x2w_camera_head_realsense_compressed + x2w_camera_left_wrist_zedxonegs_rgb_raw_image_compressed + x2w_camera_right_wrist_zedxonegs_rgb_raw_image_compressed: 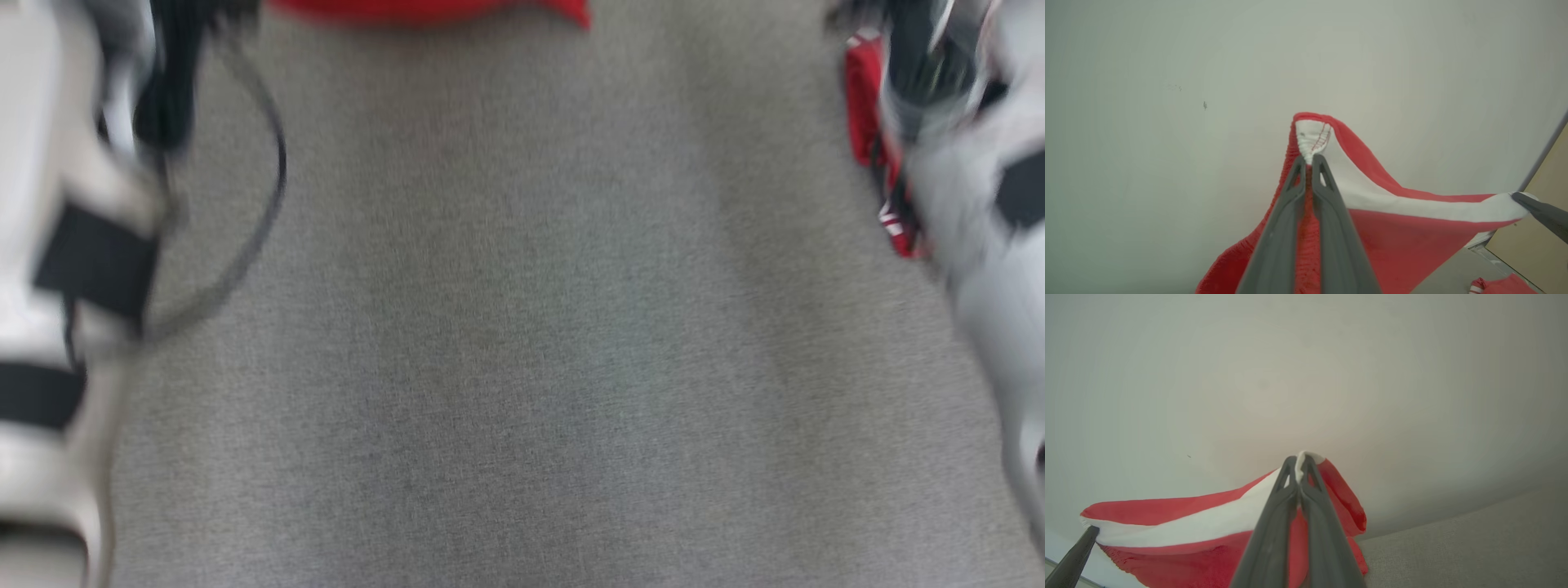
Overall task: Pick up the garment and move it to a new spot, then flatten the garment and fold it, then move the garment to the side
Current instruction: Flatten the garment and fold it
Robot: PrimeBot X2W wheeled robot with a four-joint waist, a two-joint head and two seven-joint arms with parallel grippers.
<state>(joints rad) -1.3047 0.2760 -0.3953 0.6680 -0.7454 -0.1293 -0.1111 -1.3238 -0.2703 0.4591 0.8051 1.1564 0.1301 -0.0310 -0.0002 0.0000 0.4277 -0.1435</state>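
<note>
The red garment (1412,241) hangs in the air, stretched between both hands by its white band (1412,206), above the grey tabletop (522,367). The left hand (1308,157) is clamped together on one bunched end of that band; the right hand (1298,459) is pinched shut on the other end, with only a little cloth past its tips. The head view is blurred, so the red strip at its top edge is probably the garment's hanging body, though I can't be sure.

The pinches are the weak point. Both sit close to the edge of the band, so pulling the hands further apart could drag a corner free and drop that side. If one hand comes down ahead of the other, the cloth would likely twist. A loose lower hem could also tuck under itself on landing and leave creases to flatten.
</note>
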